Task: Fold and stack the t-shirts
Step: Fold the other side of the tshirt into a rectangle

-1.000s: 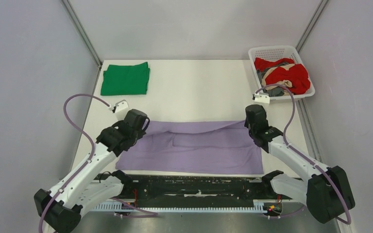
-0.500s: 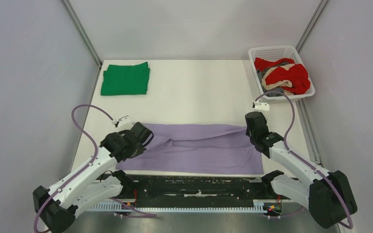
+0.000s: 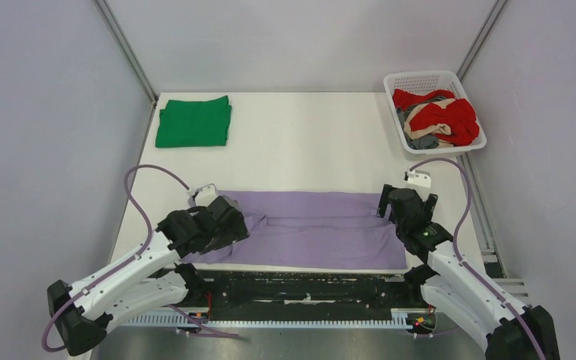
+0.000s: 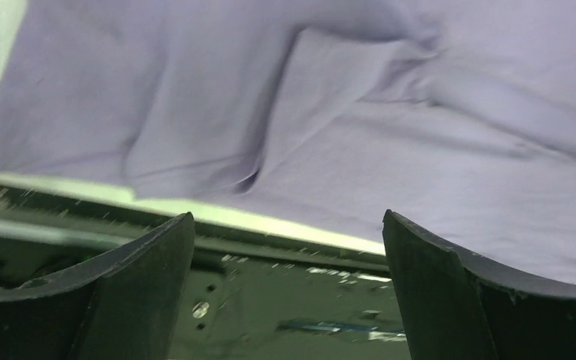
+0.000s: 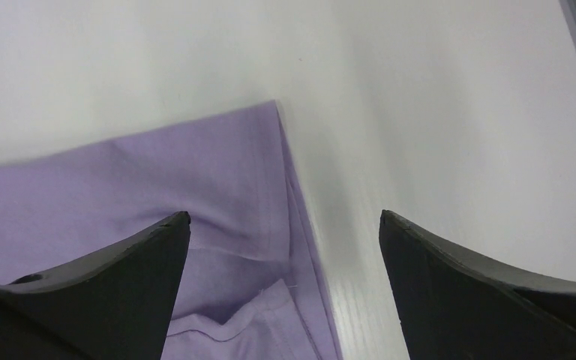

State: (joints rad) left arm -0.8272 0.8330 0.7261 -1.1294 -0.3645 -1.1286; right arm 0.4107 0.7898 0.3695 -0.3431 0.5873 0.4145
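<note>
Left tool (image 4: 286, 217) wide apart, empty, over purple shirt (image 3: 322, 229) at tabletop (image 3: 307, 142) near edge. Right tool (image 5: 283, 215) wide apart, empty, over the shirt's far right corner.

Lavender shirt (image 3: 322, 229) partly under left arm (image 3: 195, 229)

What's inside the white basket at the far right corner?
The basket holds a crumpled red shirt on top, with tan cloth and grey cloth showing beside it. Anything beneath that heap is covered.

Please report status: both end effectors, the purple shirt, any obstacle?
Left end effector open, empty. Right end effector open, empty. Purple shirt flat, partly folded. Nothing in the way.
</note>
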